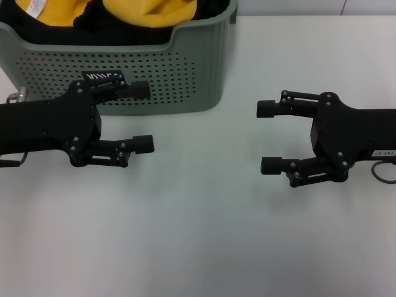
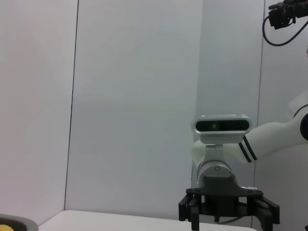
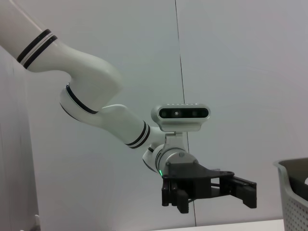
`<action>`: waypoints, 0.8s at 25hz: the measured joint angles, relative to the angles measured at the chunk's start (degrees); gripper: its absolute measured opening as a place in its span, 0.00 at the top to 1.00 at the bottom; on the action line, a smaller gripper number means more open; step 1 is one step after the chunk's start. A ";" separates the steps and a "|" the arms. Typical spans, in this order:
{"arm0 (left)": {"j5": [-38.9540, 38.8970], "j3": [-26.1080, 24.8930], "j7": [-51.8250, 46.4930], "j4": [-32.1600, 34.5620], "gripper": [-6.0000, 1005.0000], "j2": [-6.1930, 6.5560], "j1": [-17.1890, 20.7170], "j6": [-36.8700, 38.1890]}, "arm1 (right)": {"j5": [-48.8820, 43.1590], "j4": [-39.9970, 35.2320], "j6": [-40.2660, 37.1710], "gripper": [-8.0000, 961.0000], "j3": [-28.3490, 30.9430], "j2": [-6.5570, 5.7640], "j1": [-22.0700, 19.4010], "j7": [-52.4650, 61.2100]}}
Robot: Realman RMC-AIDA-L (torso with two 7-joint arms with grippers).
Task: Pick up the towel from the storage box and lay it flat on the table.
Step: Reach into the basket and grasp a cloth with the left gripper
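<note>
Head view: the left gripper (image 1: 145, 117) hung spread and empty just before the box (image 1: 124, 80), the towel (image 1: 151, 11) bunched inside; the right gripper (image 1: 267, 137) gaped empty over the table (image 1: 198, 235). Wrist views: each showed the other gripper (image 2: 228, 207) (image 3: 243, 190) spread

White lettering is carried by a small black label (image 1: 106, 78) on the front wall of the storage box (image 1: 185, 74), at eleven o'clock in the head view, but it cannot be read. A white sticker (image 1: 383, 153) with illegible dark marks is seen on the right gripper (image 1: 267, 137).
</note>
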 joint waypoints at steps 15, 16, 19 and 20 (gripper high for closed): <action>-3.61 0.00 -2.27 0.01 0.11 -0.02 0.04 0.02 | -0.10 0.23 0.08 0.11 0.80 -0.22 -0.40 -0.45; -5.12 0.00 -3.51 0.01 0.11 0.13 -0.32 0.05 | -0.26 0.34 0.13 0.11 1.31 -0.33 -0.60 -0.57; -10.15 -0.01 -9.20 -0.81 0.11 0.91 -2.37 0.07 | -0.34 0.67 0.62 0.11 3.05 -1.01 -1.74 -0.83; -12.22 0.00 -12.44 -1.97 0.11 1.13 -3.49 0.09 | -0.34 0.74 0.78 0.11 3.29 -1.18 -1.99 -0.93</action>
